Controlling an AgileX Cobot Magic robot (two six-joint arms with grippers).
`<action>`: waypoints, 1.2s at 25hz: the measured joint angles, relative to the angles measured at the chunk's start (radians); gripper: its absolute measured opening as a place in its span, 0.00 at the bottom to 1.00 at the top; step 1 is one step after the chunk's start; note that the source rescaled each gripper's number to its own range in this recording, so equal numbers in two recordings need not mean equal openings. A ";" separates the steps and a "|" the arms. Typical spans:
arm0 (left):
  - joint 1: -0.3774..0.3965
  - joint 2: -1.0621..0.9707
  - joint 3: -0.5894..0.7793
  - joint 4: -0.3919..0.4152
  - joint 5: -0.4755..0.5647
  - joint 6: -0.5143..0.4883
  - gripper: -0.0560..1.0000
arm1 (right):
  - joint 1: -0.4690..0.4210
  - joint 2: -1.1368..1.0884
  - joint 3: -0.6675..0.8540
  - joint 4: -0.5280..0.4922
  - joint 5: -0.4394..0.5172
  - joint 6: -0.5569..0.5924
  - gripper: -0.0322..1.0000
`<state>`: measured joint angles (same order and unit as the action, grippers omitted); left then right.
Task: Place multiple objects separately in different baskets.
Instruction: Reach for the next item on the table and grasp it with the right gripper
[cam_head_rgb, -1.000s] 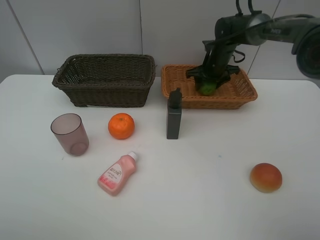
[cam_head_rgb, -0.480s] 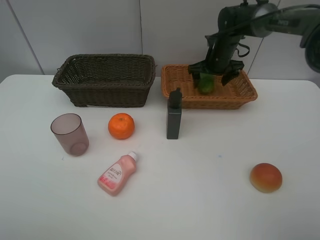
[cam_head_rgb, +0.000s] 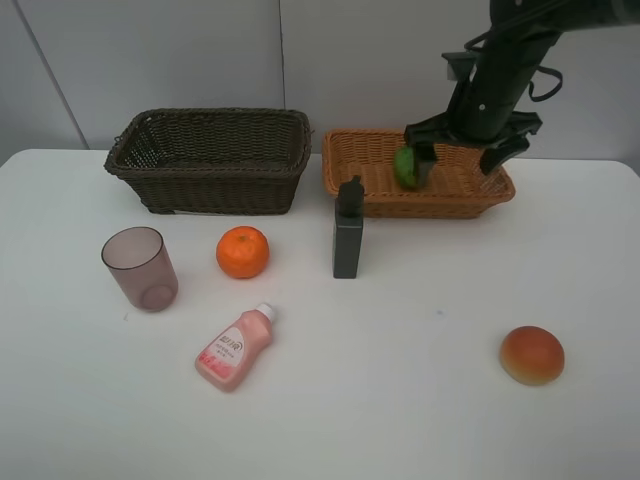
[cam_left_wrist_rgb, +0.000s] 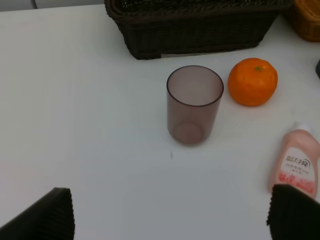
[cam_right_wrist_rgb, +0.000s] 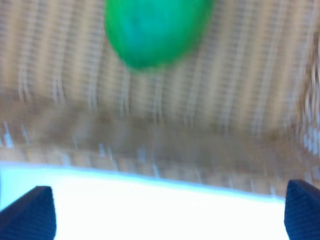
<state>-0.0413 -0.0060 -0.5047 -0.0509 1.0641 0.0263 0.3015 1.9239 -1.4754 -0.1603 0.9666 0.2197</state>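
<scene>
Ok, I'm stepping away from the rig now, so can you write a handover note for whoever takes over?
The left gripper is open and empty, above the table near the cup.
The right gripper is open above the tan basket.
Done: green fruit in the tan basket.
Left on the table: cup, orange, pink bottle, grey bottle, red-orange fruit.
The dark basket holds nothing visible.

Bright green fruit (cam_head_rgb: 405, 166) beside the black fingers (cam_head_rgb: 497, 153) of the right gripper (cam_head_rgb: 457, 158), against a tan-orange woven basket (cam_head_rgb: 365, 172) — also a dark brown wicker basket (cam_head_rgb: 210, 168), vivid orange (cam_head_rgb: 242, 251), mauve translucent cup (cam_head_rgb: 140, 268), pink white-capped bottle (cam_head_rgb: 234, 348), dark grey bottle (cam_head_rgb: 348, 240), red-orange fruit (cam_head_rgb: 531, 354).
</scene>
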 joint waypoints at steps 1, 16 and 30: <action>0.000 0.000 0.000 0.000 0.000 0.000 1.00 | 0.000 -0.043 0.054 0.005 -0.012 0.008 0.98; 0.000 0.000 0.000 0.000 0.000 0.000 1.00 | 0.000 -0.426 0.688 0.059 -0.179 0.178 0.98; 0.000 0.000 0.000 0.000 0.000 0.000 1.00 | -0.024 -0.428 0.861 0.064 -0.298 0.211 0.98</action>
<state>-0.0413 -0.0060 -0.5047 -0.0509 1.0641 0.0263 0.2780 1.4958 -0.6146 -0.0964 0.6690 0.4304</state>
